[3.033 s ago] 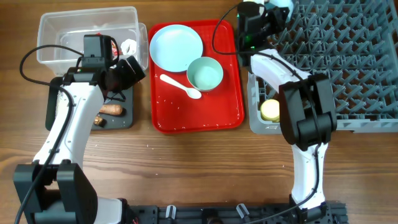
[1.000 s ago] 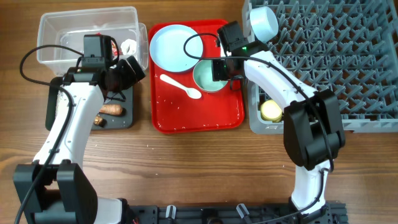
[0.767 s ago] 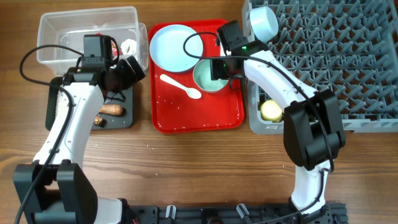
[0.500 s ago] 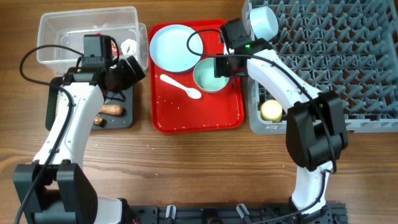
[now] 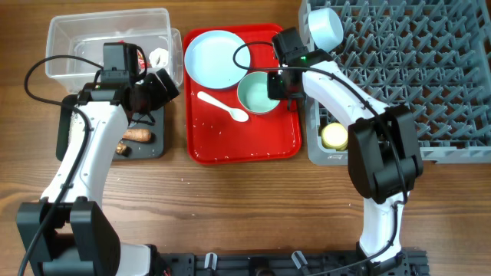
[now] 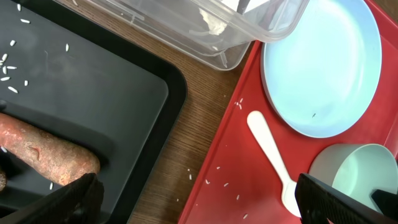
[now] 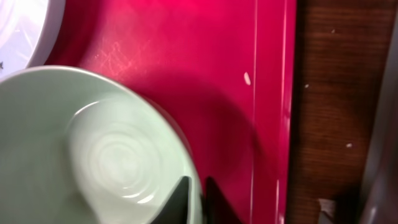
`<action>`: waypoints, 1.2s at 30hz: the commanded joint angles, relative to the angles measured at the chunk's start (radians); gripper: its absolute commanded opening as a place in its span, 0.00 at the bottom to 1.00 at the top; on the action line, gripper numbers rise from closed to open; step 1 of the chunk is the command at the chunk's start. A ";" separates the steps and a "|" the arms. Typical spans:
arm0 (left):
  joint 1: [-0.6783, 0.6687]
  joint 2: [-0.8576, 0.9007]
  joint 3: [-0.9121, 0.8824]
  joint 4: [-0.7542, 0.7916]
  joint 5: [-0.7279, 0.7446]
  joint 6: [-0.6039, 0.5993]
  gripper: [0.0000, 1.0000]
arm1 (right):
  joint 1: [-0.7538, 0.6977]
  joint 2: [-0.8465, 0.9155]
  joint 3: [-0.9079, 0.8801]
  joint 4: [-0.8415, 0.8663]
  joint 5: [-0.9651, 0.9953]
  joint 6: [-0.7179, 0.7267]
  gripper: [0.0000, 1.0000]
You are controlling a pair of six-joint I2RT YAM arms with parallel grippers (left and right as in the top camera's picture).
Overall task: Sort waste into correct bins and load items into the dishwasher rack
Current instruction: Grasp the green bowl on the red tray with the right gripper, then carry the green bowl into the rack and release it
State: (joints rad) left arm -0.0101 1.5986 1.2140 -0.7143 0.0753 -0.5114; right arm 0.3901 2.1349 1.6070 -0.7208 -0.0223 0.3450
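From overhead, the right end effector (image 5: 276,84) is pinching the right rim of the bowl (image 5: 255,93), which sits on the red tray (image 5: 242,146) just below the plate (image 5: 218,59), with the spoon (image 5: 222,106) lying just left of it. The left end effector (image 5: 165,83) hangs spread wide over the gap between the black tray (image 5: 149,149) and the red tray, holding nothing. The carrot (image 5: 138,135) lies in the black tray, and the tub (image 5: 107,38) stands behind it. The rack (image 5: 414,69) fills the right side, with a second bowl (image 5: 324,27) at its far left corner and the cup (image 5: 334,136) at its near left edge. In the left wrist view, both fingers (image 6: 78,199) stand far apart above the counter (image 6: 199,124), with rice (image 6: 9,62) scattered in the black tray near the carrot. In the right wrist view, the two dark fingers (image 7: 180,199) press together on the bowl's rim, one on each side, above the red tray.
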 commanded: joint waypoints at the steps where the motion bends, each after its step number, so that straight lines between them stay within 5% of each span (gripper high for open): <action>1: 0.006 -0.007 0.011 0.002 -0.010 0.002 1.00 | -0.002 0.009 0.009 -0.013 -0.050 -0.004 0.04; 12: 0.006 -0.007 0.011 0.002 -0.010 0.002 1.00 | -0.082 -0.309 0.043 -0.041 0.194 -0.004 0.04; 23: 0.006 -0.007 0.011 0.002 -0.010 0.002 1.00 | -0.096 -0.415 0.016 -0.112 1.018 -0.009 0.04; 30: 0.006 -0.007 0.011 0.002 -0.010 0.002 1.00 | -0.096 -0.312 0.010 -0.127 1.072 -0.346 0.04; 36: 0.006 -0.007 0.011 0.002 -0.010 0.002 1.00 | -0.096 -0.221 0.009 -0.064 1.152 -0.468 0.04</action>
State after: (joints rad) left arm -0.0101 1.5986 1.2140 -0.7143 0.0753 -0.5114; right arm 0.2871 1.8599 1.6245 -0.8127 1.0355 0.0128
